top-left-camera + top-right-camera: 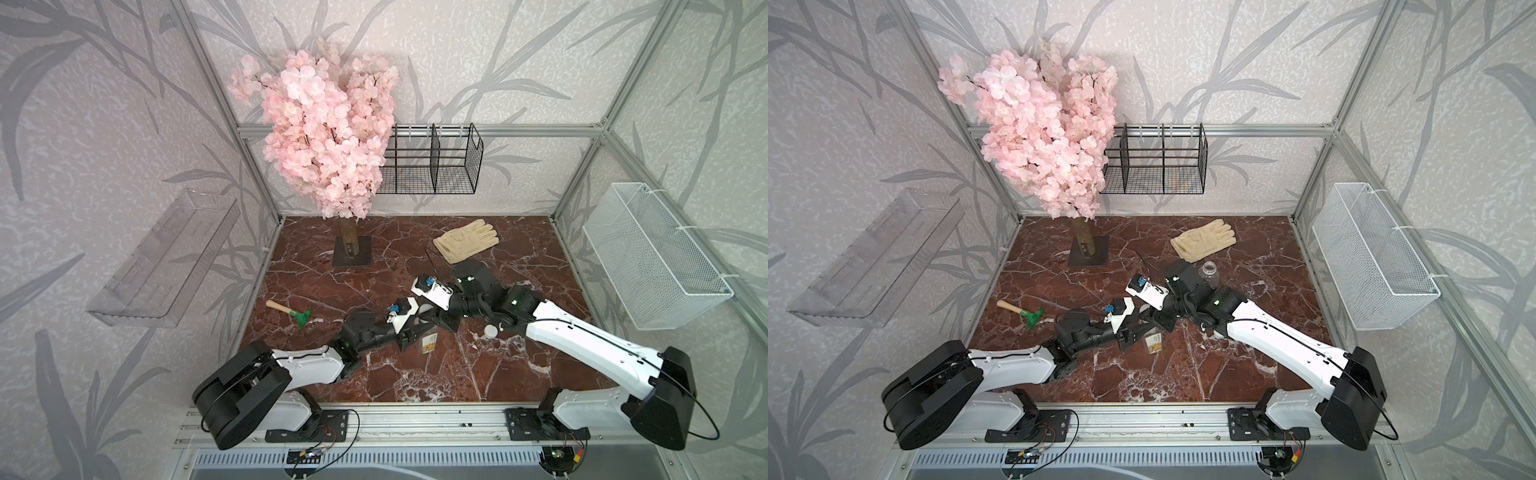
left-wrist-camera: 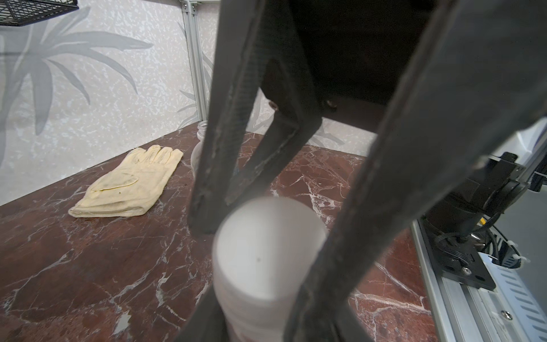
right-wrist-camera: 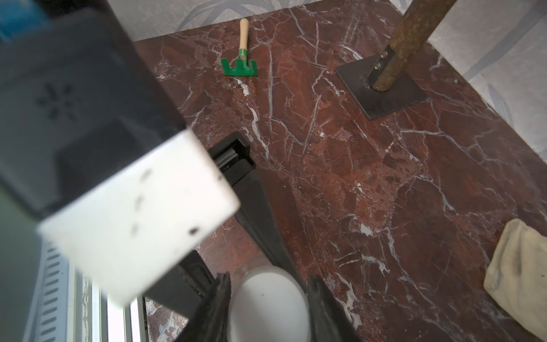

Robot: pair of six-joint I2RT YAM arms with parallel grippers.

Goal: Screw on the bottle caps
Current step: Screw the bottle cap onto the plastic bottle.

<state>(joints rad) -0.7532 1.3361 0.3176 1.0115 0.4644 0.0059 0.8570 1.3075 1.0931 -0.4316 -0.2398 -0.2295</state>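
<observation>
A clear bottle (image 1: 430, 341) with a white-yellow label is held upright in the air over mid-table, and my left gripper (image 1: 415, 332) is shut on it. A white bottle cap (image 2: 265, 251) sits on top of its neck. From above, my right gripper (image 3: 269, 299) is shut on that bottle cap (image 3: 268, 308), one dark finger (image 3: 220, 302) on each side. A second white bottle cap (image 1: 491, 331) lies loose on the table under the right arm. The other clear bottle (image 1: 1209, 272), with no cap, stands behind the right wrist. It is hidden in one top view.
A cream glove (image 1: 465, 240) lies at the back right. A small green rake (image 1: 291, 313) lies at the left. The pink blossom tree stands on a dark square base (image 1: 351, 249) at the back left. Wire baskets (image 1: 432, 166) hang on the walls.
</observation>
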